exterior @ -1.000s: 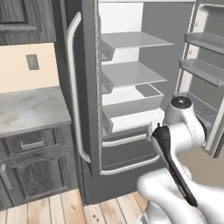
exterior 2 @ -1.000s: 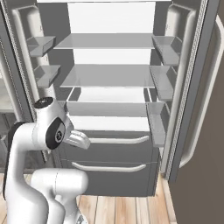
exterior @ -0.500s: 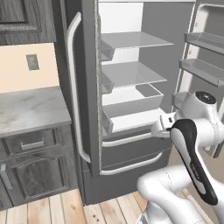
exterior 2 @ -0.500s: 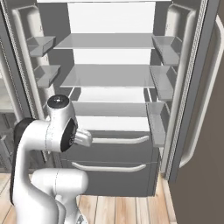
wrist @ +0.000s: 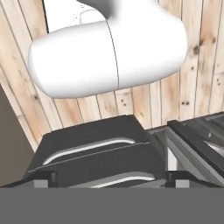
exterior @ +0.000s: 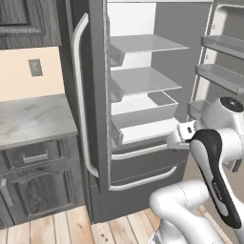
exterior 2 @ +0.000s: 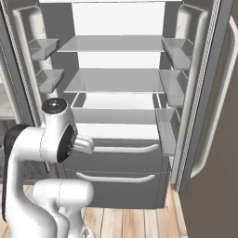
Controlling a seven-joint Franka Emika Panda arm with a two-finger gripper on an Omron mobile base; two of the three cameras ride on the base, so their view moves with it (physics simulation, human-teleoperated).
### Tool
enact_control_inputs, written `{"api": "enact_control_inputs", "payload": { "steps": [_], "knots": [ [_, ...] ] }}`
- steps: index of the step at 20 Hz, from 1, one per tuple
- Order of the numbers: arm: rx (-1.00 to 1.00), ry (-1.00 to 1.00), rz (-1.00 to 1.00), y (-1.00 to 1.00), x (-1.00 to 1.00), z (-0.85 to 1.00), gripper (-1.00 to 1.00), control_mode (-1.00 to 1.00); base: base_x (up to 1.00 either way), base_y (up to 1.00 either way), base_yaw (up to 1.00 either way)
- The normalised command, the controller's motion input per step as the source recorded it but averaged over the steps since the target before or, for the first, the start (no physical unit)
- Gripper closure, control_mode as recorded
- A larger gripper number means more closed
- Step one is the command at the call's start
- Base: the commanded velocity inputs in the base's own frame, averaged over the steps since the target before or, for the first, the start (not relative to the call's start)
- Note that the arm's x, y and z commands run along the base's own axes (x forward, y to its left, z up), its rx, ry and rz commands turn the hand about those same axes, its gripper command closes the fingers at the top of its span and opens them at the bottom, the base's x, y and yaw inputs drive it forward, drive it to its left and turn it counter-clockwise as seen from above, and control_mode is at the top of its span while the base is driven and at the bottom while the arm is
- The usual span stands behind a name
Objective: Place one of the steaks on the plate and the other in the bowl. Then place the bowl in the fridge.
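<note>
The pincer (wrist: pixel 111 179) stands wide open, its two dark fingertips (wrist: pixel 44 177) far apart with nothing between them. In the hand view it looks down on the two lower drawers (wrist: pixel 97 154) of the fridge (wrist: pixel 131 131), each with a long pale handle, and on the plank floor (wrist: pixel 199 83) beyond them.

In the left base view, from the left: a dark grey upper cabinet (exterior: pixel 24 21), a wall outlet (exterior: pixel 34 67) on the beige wall, and a pale marbled bench (exterior: pixel 33 119) over grey lower cabinets (exterior: pixel 33 186). Just beside the bench stands the fridge (exterior: pixel 93 71), both upper doors swung open. Its left door is seen nearly edge-on, with a long curved handle (exterior: pixel 78 95). Next come the white interior and its glass shelves (exterior: pixel 147 78), bare as far as can be seen, then the right door with its bins (exterior: pixel 221 71). The white arm (exterior: pixel 209 157) rises at the lower right, its hand end near the top of the upper drawer.

In the right base view the arm (exterior 2: pixel 46 144) stands at the left, in front of the fridge (exterior 2: pixel 121 162), with shelves (exterior 2: pixel 114 80) at centre and door bins (exterior 2: pixel 173 83) to the right.
</note>
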Motion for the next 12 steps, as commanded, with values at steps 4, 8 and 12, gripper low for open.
{"api": "enact_control_inputs", "payload": {
  "steps": [4, 8, 12],
  "knots": [
    [0.0, -0.18, 0.0, 0.06, -0.37, 0.0, -1.0, -1.0, 0.0, 0.0, 0.0],
    [0.0, -0.22, 0.0, 0.08, -0.5, -0.01, -1.0, 1.0, -0.17, 0.01, 0.0],
    [0.0, 0.0, 0.0, 0.0, 0.0, 0.0, -1.0, 1.0, -0.7, 0.03, 0.0]
  ]
}}
